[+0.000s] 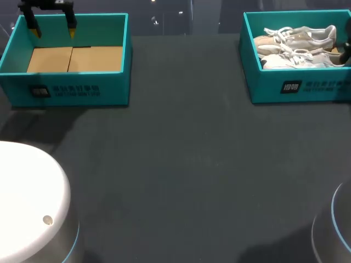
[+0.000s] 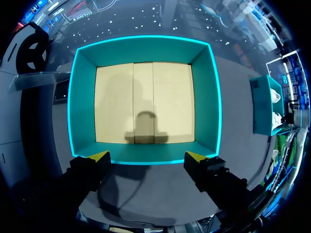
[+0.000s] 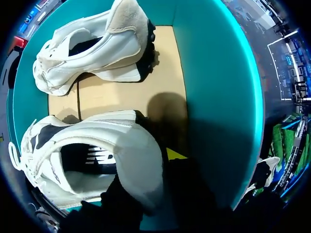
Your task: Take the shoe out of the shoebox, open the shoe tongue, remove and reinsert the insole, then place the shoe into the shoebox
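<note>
Two white shoes lie in the teal shoebox (image 1: 296, 85) at the back right, the near shoe (image 1: 299, 59) in front of the far shoe (image 1: 299, 35). In the right wrist view my right gripper (image 3: 148, 170) grips the heel of the near shoe (image 3: 131, 145). One finger is inside the shoe's opening, and the other, yellow-tipped, is outside against the heel. The far shoe (image 3: 97, 48) lies ahead of the gripper on the cardboard floor. Only a dark bit of the right gripper (image 1: 345, 52) shows in the head view. My left gripper (image 1: 52, 30) hangs open over an empty teal box (image 1: 71, 82).
The empty box (image 2: 146, 48) has a bare cardboard floor ahead of my left gripper (image 2: 148, 156). The shoebox wall (image 3: 218, 97) stands close beside the right gripper. The dark table (image 1: 192, 164) stretches between the boxes. My arms' bases (image 1: 27, 203) sit at the front corners.
</note>
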Robot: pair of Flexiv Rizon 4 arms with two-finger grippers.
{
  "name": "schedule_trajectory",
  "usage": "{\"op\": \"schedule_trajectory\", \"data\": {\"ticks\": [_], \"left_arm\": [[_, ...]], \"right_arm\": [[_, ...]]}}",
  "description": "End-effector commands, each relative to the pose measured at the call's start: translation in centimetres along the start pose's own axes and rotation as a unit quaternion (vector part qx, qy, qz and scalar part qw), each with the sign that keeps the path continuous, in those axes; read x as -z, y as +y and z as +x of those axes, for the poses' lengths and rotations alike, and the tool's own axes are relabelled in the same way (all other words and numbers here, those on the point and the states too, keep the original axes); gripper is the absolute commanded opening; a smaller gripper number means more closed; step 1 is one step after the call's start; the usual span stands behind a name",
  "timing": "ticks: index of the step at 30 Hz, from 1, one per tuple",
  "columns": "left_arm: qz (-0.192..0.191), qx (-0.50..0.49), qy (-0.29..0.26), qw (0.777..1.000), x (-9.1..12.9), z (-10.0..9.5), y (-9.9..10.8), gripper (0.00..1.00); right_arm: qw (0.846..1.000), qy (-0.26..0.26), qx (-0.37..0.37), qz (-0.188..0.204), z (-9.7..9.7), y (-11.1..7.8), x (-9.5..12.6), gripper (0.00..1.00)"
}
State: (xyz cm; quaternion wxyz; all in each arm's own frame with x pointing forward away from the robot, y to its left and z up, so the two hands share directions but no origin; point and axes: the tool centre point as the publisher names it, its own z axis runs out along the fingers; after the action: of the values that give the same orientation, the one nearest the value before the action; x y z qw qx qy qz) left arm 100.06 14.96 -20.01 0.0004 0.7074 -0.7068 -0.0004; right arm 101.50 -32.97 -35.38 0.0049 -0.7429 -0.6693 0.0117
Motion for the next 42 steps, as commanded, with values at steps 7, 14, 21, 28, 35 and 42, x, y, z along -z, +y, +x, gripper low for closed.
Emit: {"op": "schedule_trajectory", "data": {"ticks": [7,14,21,28,35,42], "left_arm": [[0.0,0.0,0.0,1.0,0.0,0.0,0.0,1.0],[0.0,0.0,0.0,1.0,0.0,0.0,0.0,1.0],[0.0,0.0,0.0,1.0,0.0,0.0,0.0,1.0],[0.0,0.0,0.0,1.0,0.0,0.0,0.0,1.0],[0.0,0.0,0.0,1.0,0.0,0.0,0.0,1.0],[0.0,0.0,0.0,1.0,0.0,0.0,0.0,1.0]], "right_arm": [[1.0,-0.002,-0.006,-0.001,0.2,0.2,2.9,0.0],[1.0,-0.004,-0.013,-0.016,-0.1,0.8,4.7,0.0],[0.999,-0.008,-0.015,-0.028,0.2,0.8,7.3,0.0],[0.999,-0.027,-0.017,-0.041,0.7,0.6,11.3,0.0],[0.997,-0.047,-0.025,-0.063,1.2,0.7,15.6,0.0],[0.995,-0.066,-0.032,-0.071,1.3,-0.1,18.6,0.0]]}}
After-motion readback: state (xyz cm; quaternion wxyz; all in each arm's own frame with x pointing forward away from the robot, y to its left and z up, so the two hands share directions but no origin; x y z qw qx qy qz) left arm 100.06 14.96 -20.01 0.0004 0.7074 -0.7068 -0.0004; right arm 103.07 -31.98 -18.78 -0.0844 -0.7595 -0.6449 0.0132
